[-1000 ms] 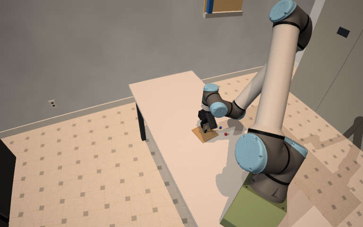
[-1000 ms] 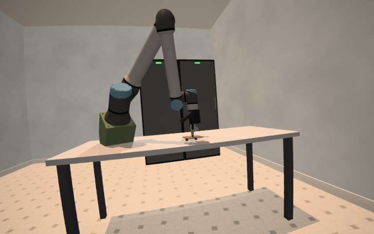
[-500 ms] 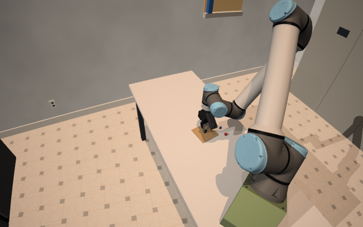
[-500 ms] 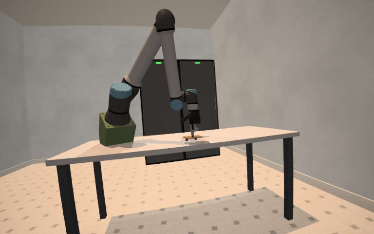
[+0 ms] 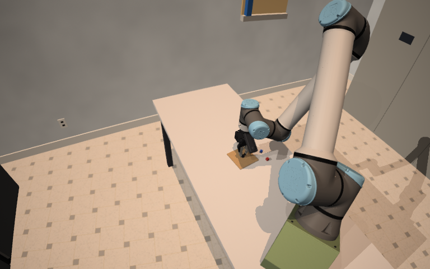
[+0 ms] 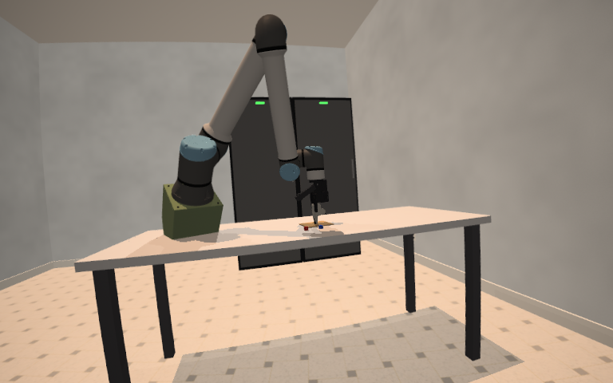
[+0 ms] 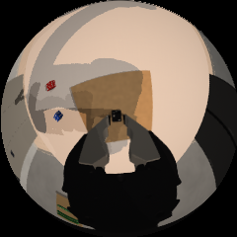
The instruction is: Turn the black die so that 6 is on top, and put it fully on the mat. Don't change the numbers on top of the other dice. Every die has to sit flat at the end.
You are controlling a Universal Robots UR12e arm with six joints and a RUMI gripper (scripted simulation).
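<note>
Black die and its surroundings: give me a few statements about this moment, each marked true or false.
1. The black die is over the mat, between the tips of the fingers. True.
2. The red die lies on the mat. False: it lies on the table, off the mat.
3. The red die and the blue die are on the same side of the mat. True.
4. The arm stands on the floor. False: it stands on a green block on the table.
5. The gripper points down at the mat. True.
</note>
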